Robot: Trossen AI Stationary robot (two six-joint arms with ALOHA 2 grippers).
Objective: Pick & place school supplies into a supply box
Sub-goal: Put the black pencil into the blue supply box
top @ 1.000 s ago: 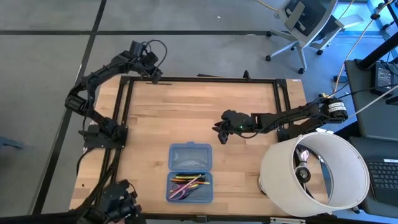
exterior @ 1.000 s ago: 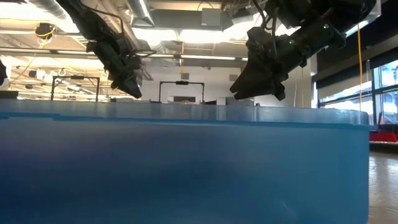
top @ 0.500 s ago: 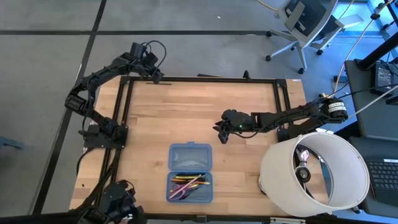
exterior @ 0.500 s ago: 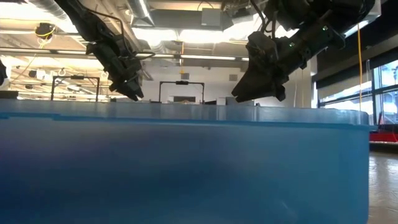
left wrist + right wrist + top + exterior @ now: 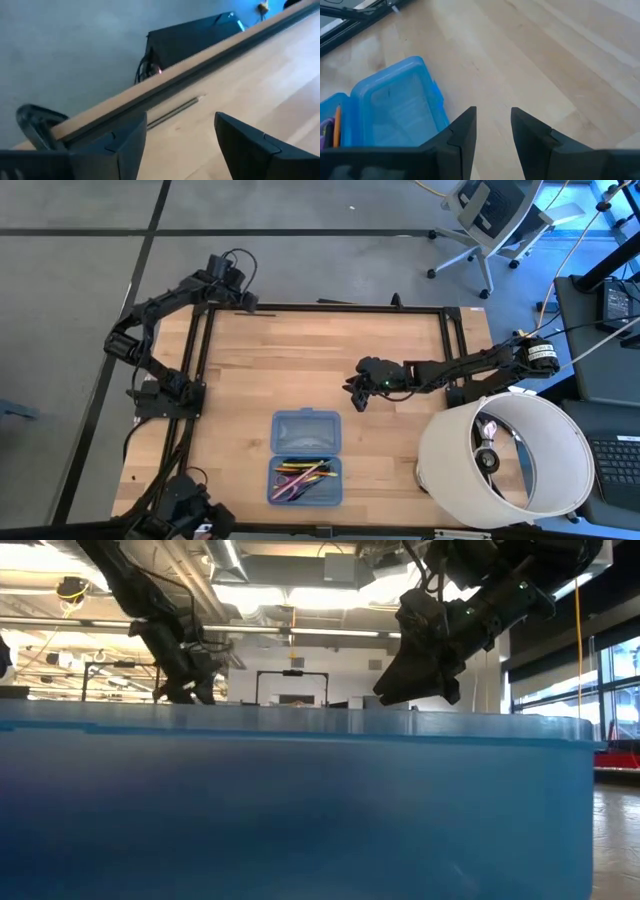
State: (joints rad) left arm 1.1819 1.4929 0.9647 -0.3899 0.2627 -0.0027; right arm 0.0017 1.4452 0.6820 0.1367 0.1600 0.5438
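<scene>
The blue supply box (image 5: 306, 457) lies open near the table's front edge. Its near half holds several school supplies (image 5: 303, 476): pencils, pens and something purple. Its far half (image 5: 395, 111) holds nothing that I can see. A thin grey stick (image 5: 173, 113) lies on the wood along the black far rail (image 5: 165, 82). My left gripper (image 5: 245, 301) hovers open at the table's far left corner, its fingers on either side of the stick and apart from it (image 5: 180, 137). My right gripper (image 5: 355, 392) hangs open over the table's middle, beyond the box, with nothing between its fingers (image 5: 493, 131).
A large white drum (image 5: 505, 455) stands at the table's near right corner, close under the right arm. A black frame (image 5: 320, 307) runs around the tabletop. In the low view the box's blue wall (image 5: 300, 810) fills the lower half. An office chair (image 5: 495, 215) stands beyond the table.
My left gripper has opened. It has gone down toward the table's far left corner, and in the low view its fingertips now sink behind the box's wall. My right gripper has kept still.
</scene>
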